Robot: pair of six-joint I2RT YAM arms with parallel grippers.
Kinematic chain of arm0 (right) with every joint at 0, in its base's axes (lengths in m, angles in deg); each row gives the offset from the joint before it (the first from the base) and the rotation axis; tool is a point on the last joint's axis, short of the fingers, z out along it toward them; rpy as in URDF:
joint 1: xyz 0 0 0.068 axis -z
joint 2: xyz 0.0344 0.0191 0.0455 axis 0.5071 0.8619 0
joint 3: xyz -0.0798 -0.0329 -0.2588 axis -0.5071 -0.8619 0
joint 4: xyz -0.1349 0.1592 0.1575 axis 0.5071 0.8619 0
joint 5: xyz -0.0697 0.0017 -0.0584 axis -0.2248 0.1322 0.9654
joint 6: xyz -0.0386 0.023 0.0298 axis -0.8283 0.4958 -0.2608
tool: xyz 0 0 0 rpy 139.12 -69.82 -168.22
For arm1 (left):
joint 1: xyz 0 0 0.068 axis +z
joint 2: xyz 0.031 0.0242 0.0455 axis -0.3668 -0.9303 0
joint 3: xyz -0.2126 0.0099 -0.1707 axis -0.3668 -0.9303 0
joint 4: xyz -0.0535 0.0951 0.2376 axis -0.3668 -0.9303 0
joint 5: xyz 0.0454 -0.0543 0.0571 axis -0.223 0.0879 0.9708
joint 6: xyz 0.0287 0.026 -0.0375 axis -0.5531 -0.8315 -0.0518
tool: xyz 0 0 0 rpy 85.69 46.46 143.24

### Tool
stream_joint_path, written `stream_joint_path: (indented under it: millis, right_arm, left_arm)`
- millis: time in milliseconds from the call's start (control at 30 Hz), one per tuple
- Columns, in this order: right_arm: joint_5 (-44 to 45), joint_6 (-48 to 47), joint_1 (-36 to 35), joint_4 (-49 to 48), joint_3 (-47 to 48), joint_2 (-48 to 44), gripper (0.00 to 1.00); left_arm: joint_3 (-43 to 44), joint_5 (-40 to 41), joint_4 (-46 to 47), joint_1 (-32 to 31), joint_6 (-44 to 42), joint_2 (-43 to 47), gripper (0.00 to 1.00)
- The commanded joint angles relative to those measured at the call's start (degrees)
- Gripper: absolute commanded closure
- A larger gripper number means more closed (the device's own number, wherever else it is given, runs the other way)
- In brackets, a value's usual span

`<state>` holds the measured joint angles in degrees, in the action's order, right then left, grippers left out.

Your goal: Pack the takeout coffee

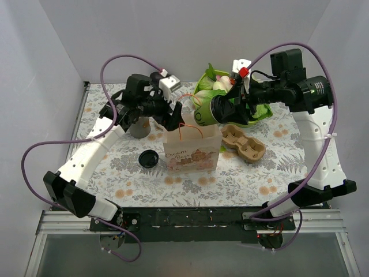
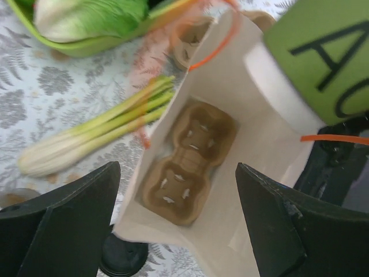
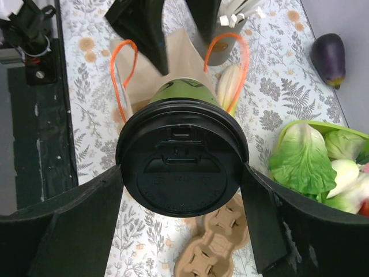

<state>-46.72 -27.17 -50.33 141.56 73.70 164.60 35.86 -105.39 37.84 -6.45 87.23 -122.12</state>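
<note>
The takeout coffee, a green cup with a black lid on it, lies tilted on its side above the mouth of the cream paper bag. My right gripper is shut on the cup's lid, one finger on each side. The cup's pale bottom points into the bag. My left gripper hangs open by the bag's left edge, gripping nothing. A cardboard cup carrier lies at the bottom of the bag.
A second cup carrier lies right of the bag. A loose black lid and a grey cup of stirrers sit to its left. Behind are a green tray of lettuce, a leek and an eggplant.
</note>
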Motion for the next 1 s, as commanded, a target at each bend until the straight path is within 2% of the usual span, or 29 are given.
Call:
stream_joint_path:
  millis: [0,167,267,400,533,633,733,833,967]
  right_arm:
    - [7.2,-1.2,-1.4,0.8,3.0,0.2,0.99]
    - [10.7,1.6,-1.3,-0.7,4.6,-2.7,0.99]
    - [9.9,0.0,-1.4,0.1,1.4,-5.8,0.99]
    - [8.9,-1.2,-2.1,1.1,-3.7,-6.7,0.99]
    - [10.4,-1.9,-6.1,1.1,-3.7,-4.7,0.99]
    - [12.9,-1.8,-9.0,1.0,-2.3,-2.0,0.99]
    - [17.0,-1.7,-10.9,1.0,0.0,1.5,0.99]
    - [18.7,-2.0,-11.4,1.1,1.7,4.9,0.99]
    - [20.2,-2.9,-13.0,1.1,3.5,8.2,0.99]
  left_arm:
    - [-2.1,1.9,1.1,-5.4,0.9,3.5,0.19]
    - [-1.3,5.0,-0.2,-7.6,0.4,4.5,0.20]
    - [-0.8,6.1,0.0,-7.5,0.4,5.1,0.20]
    - [3.9,7.4,0.0,-7.5,-0.2,4.5,0.19]
    - [6.0,14.1,1.7,-7.5,-0.9,3.8,0.19]
    - [6.3,23.4,4.7,-7.2,-1.3,4.0,0.19]
    - [6.4,28.9,6.4,-6.8,-2.6,4.1,0.19]
    - [5.7,31.5,7.0,-5.6,-1.9,4.4,0.20]
    - [0.2,33.1,9.8,-3.9,-2.7,6.6,0.20]
